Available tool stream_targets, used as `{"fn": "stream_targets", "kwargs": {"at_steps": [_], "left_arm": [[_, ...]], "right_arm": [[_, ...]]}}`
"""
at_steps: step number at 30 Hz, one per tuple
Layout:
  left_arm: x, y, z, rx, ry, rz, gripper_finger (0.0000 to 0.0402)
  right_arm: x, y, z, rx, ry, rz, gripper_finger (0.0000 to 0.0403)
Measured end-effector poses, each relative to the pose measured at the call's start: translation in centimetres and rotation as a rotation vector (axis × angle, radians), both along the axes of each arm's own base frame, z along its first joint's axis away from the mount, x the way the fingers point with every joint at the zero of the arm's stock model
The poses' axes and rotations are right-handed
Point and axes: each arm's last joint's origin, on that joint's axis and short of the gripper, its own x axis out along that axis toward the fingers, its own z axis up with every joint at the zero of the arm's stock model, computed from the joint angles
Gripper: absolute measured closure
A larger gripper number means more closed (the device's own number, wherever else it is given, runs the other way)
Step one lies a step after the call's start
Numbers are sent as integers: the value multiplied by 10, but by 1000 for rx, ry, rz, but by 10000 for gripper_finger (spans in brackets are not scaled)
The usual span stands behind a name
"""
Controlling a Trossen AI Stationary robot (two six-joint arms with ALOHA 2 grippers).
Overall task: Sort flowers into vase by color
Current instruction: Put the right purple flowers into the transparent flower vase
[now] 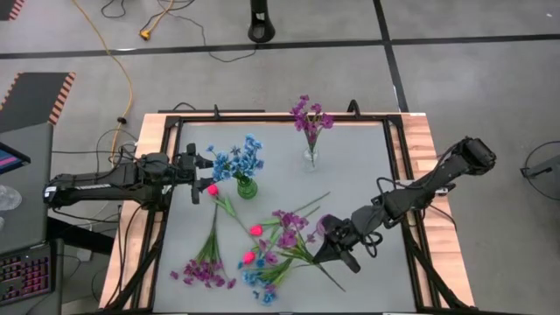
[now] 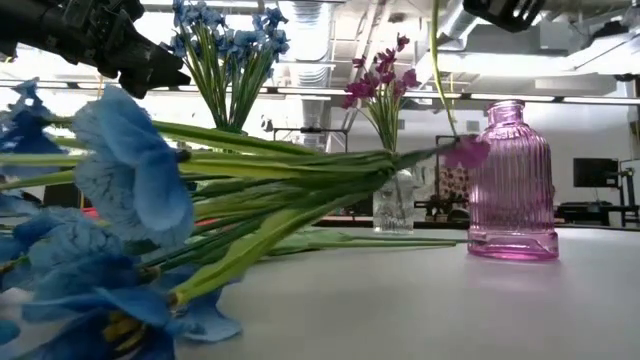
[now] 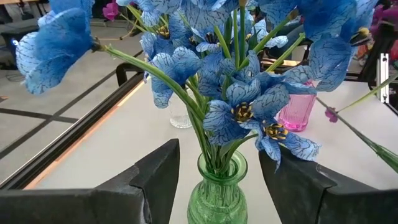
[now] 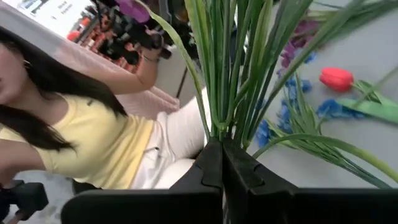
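Observation:
A green vase (image 1: 247,186) holds blue flowers (image 1: 238,161), and a clear vase (image 1: 311,157) holds purple flowers (image 1: 310,115). A pink vase (image 2: 512,190) stands beside my right gripper (image 1: 325,238), which is shut on a bunch of green flower stems (image 4: 230,74). Loose flowers lie on the table: purple ones (image 1: 206,271), pink-red buds (image 1: 256,230) and blue ones (image 1: 262,282). My left gripper (image 3: 217,180) is open and hangs level at the table's left. The green vase (image 3: 217,196) stands ahead of it, between its fingers in its wrist view but apart from them. My right gripper pinches several thin green stems (image 4: 225,134) together between its two shut fingers. The stems fan out from the fingertips. One curved stem ends in a purple bloom (image 4: 134,7). In the high view the bunch runs toward the table's left, into the flowers lying on the table.
The table has a dark frame and wooden side rails (image 1: 149,140). A person in a yellow top (image 4: 106,143) is beyond the table in the right wrist view. Bare grey table lies at the far left (image 1: 197,136) and the right (image 1: 376,166).

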Motion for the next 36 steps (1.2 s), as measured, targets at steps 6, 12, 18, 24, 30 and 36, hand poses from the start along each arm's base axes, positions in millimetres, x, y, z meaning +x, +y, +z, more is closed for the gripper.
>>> {"fn": "stream_targets", "kwargs": {"at_steps": [6,12,18,24,30,36], "left_arm": [[0,0,0,0,0,0,193],[0,0,0,0,0,0,193],[0,0,0,0,0,0,193],[0,0,0,0,0,-1,193],[0,0,0,0,0,-1,193],[0,0,0,0,0,-1,193]], "right_arm": [[0,0,9,30,-72,-1,377],[-6,-9,25,-40,-196,-32,377],[-19,-21,47,-166,-355,-118,377],[-37,-35,70,-335,-514,-245,378],[-46,-47,81,-574,-584,-413,377],[-40,-66,81,-819,-589,-512,377]]}}
